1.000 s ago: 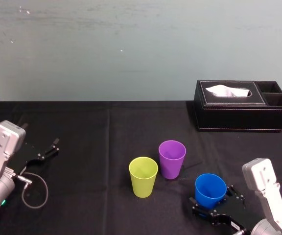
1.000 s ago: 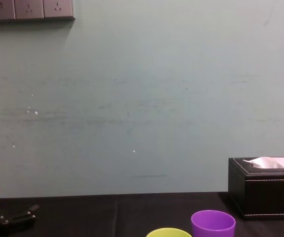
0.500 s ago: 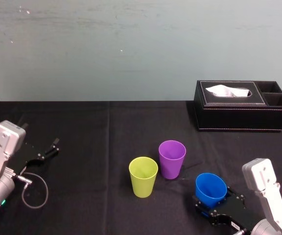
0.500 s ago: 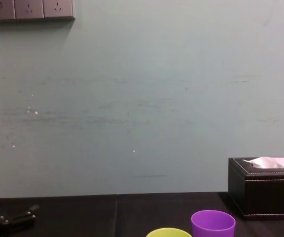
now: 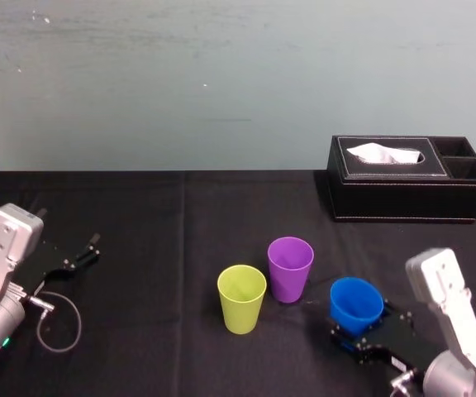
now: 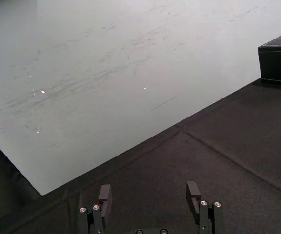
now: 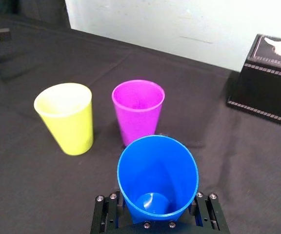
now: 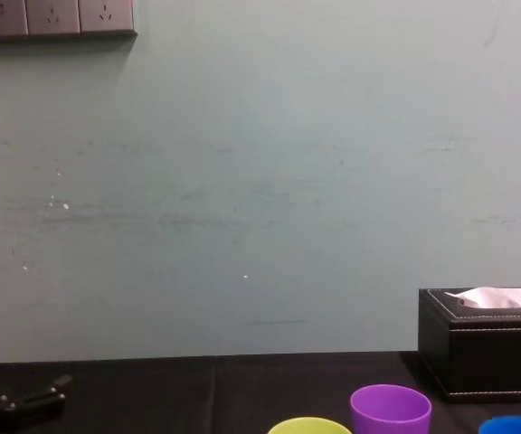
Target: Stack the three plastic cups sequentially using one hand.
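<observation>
My right gripper (image 5: pixel 364 339) is shut on the lower body of the blue cup (image 5: pixel 356 304), which hangs raised off the table and leans toward the other cups. In the right wrist view the black fingers (image 7: pixel 106 214) press both sides of the blue cup (image 7: pixel 157 178). The purple cup (image 5: pixel 291 266) stands upright just ahead and left of it, with the yellow-green cup (image 5: pixel 242 296) upright beside that. The chest view catches the rims of the purple cup (image 8: pixel 391 409), yellow-green cup (image 8: pixel 308 425) and blue cup (image 8: pixel 516 425). My left gripper (image 5: pixel 73 260) rests open at the far left, fingers apart (image 6: pixel 149 195).
A black tissue box (image 5: pixel 403 190) stands at the back right of the black-clothed table (image 5: pixel 164 240). A loose cable loop (image 5: pixel 56 318) lies by the left arm. A pale green wall rises behind the table.
The right gripper closed on the blue cup and raised it. The cup now tilts toward the purple cup, and its rim has come into the chest view. The left arm stayed put.
</observation>
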{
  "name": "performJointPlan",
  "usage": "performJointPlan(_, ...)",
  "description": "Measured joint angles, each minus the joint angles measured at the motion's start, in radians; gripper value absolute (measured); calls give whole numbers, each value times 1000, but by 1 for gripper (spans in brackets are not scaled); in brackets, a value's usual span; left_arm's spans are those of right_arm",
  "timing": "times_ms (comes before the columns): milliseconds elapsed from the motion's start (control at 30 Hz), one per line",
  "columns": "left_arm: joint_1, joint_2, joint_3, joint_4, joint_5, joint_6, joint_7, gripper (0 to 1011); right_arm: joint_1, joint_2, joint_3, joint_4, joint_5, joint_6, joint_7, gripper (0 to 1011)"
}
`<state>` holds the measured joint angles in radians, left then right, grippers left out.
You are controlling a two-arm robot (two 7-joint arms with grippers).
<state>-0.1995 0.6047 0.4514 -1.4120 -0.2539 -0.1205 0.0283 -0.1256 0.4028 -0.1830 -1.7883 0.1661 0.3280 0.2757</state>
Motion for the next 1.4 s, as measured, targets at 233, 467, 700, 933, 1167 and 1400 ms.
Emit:
performJointPlan(233, 0, 0, 0, 0, 0, 0, 0, 1000, 90, 21, -8, -9, -7, 109, 29, 715)
performJointPlan(467, 0, 0, 0, 0, 0, 0, 0, 1000, 230, 29, -31, 18, 13, 184, 83, 715)
performJointPlan(700, 0, 0, 0, 0, 0, 0, 0, 1000, 336, 19, -68, 71, 33, 205, 112, 715)
performJointPlan(933, 0, 0, 0, 0, 0, 0, 0, 1000, 401, -3, -107, 128, 47, 205, 119, 715)
performJointPlan(1167, 0, 0, 0, 0, 0, 0, 0, 1000, 453, -29, -133, 195, 69, 196, 121, 715)
performJointPlan(1400, 0, 0, 0, 0, 0, 0, 0, 1000, 483, -43, -160, 230, 80, 186, 120, 715)
